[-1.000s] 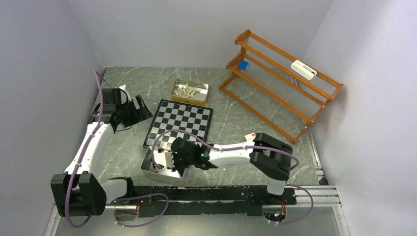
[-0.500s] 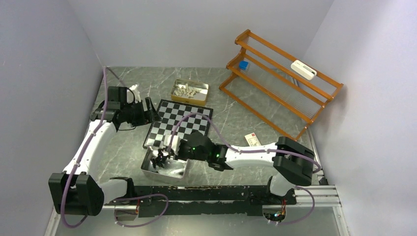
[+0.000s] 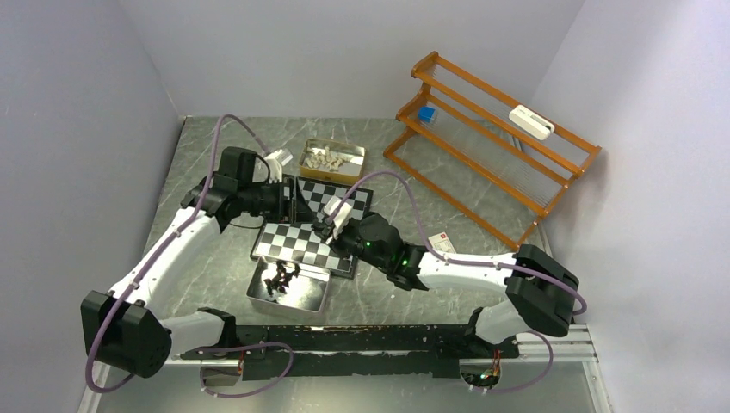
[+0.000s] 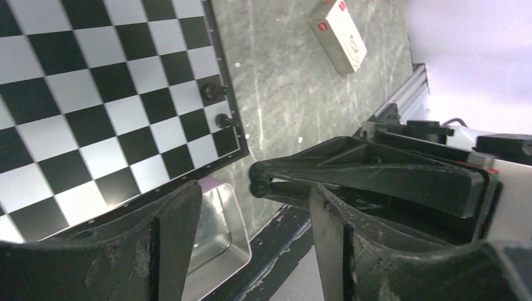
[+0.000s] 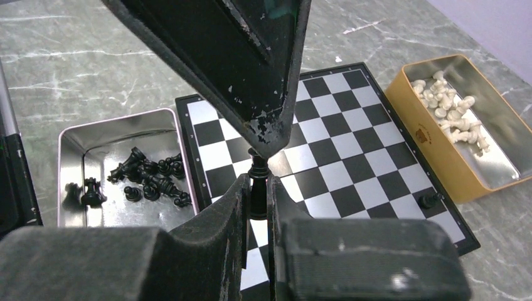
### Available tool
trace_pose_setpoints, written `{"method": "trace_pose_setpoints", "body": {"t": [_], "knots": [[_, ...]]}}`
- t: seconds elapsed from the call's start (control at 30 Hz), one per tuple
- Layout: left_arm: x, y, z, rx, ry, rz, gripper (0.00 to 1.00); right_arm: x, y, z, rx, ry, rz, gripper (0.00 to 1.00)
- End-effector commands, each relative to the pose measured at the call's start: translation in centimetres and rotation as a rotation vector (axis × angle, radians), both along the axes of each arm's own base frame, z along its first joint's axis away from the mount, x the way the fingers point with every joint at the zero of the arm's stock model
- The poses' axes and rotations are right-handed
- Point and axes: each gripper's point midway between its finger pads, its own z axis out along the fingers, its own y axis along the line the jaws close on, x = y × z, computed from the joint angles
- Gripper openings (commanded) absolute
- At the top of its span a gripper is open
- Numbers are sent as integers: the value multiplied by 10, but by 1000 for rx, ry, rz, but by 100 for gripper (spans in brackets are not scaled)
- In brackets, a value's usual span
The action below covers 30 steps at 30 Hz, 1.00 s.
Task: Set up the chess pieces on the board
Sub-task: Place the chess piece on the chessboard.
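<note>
The chequered board (image 3: 297, 241) lies mid-table. My right gripper (image 5: 257, 187) hangs above its near half, shut on an upright black chess piece (image 5: 258, 166) whose head pokes out past the fingertips. Above the board's left side my left gripper (image 4: 254, 202) stands open with nothing between its fingers; one of its fingers (image 5: 238, 63) looms just over the held piece. Two black pieces (image 4: 213, 91) (image 4: 224, 120) stand on squares at the board's edge. Several more black pieces (image 5: 147, 177) lie in the silver tray (image 3: 301, 301). Cream-white pieces (image 5: 453, 108) fill the gold tin (image 3: 312, 165).
An orange wire rack (image 3: 491, 138) stands at the back right, with a blue block (image 3: 425, 114) and a white device (image 3: 530, 121) on it. A small white box (image 3: 439, 243) lies right of the board. Walls close in on the left, back and right.
My right gripper rose from the silver tray with a black piece and moved out over the board. My left arm swung right from beside the board to above it, its jaws narrowing.
</note>
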Motion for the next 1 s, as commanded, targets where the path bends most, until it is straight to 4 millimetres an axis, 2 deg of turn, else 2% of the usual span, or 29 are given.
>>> {"method": "trace_pose_setpoints", "body": {"t": [0.0, 0.23, 0.5, 0.97], "knots": [[-6, -25, 14, -102, -2, -70, 67, 8, -7, 11, 55, 3, -69, 13], [-9, -34, 5, -94, 29, -81, 58, 8, -8, 15, 83, 17, -83, 12], [-6, -37, -4, -65, 44, -71, 51, 9, -13, 21, 114, 9, -99, 11], [-7, -45, -5, -57, 46, -97, 28, 10, -16, 16, 96, 25, -120, 11]]}}
